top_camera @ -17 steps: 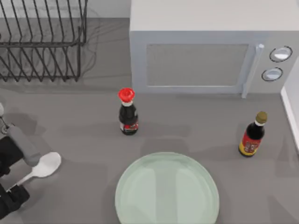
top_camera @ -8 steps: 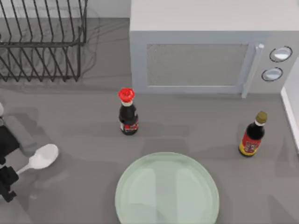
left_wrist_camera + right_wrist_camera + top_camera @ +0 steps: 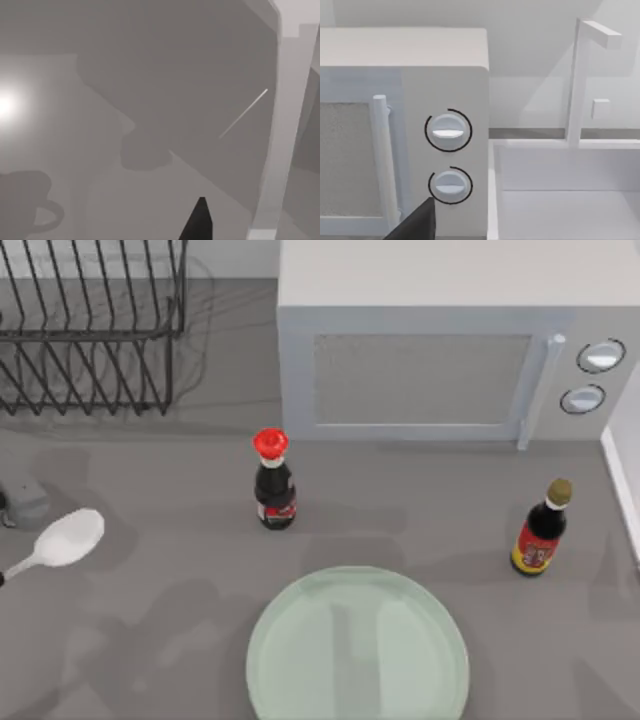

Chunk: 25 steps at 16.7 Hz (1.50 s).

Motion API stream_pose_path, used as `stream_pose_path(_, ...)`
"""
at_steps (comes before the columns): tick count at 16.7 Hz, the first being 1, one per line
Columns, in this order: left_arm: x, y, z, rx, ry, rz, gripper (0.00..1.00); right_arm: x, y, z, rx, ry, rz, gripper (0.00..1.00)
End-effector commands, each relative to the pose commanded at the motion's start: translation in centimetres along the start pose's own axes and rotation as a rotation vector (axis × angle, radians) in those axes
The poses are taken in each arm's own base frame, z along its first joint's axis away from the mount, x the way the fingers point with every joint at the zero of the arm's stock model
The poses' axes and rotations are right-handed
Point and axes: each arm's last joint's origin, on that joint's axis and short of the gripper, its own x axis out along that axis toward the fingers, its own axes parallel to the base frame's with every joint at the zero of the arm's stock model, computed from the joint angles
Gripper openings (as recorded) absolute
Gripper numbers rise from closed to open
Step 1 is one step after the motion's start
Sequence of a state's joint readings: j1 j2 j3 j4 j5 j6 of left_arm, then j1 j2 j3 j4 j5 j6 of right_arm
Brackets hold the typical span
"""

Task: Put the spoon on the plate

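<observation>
The plain white spoon with an oval bowl and thin handle (image 3: 68,538) is at the far left of the grey bench (image 3: 180,530). Its bowl points toward the middle and its handle runs off the top view's left edge, where our left arm works. The handle is the natural part to grasp, because it leaves the bowl free to go down first.

In the left wrist view, one dark tip of the left gripper (image 3: 200,224) is visible over the grey surface. We cannot tell how far it is open, or whether it has hold of the spoon.

The large round, pale green glass-like plate (image 3: 357,645) lies at the front middle of the bench, well apart from the spoon, with nothing on it. We judge that the carrying step is only at its start.

The dark bottle with a red cap (image 3: 273,490) stands behind the plate, so a path along the front of the bench should pass it safely. The dark bottle with a tan cap (image 3: 541,531) is far to the right.

The right gripper (image 3: 417,225) is parked near the white microwave oven (image 3: 430,350). We cannot tell its opening either.
</observation>
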State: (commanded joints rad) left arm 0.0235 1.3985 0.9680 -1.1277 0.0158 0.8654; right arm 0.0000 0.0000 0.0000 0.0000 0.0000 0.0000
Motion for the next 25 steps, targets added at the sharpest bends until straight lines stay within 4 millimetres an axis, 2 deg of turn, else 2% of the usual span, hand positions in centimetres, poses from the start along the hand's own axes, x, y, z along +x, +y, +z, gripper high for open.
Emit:
stream_pose_path(7, 0.1, 0.0, 0.1, 0.029, 0.003, -0.005, 0.00, 0.0, 0.0, 0.0, 0.000, 0.000, 0.000, 1.00)
stream_pose_path(11, -0.3, -0.7, 1.3, 0.256, 0.006, -0.026, 0.00, 0.0, 0.0, 0.0, 0.000, 0.000, 0.000, 1.00)
stream_pose_path(17, -1.2, -2.7, 4.5, 0.889, -0.004, -0.078, 0.00, 0.0, 0.0, 0.0, 0.000, 0.000, 0.000, 1.00)
stream_pose_path(25, -1.8, -7.5, 10.3, 1.987, -0.047, -0.145, 0.00, 0.0, 0.0, 0.0, 0.000, 0.000, 0.000, 1.00)
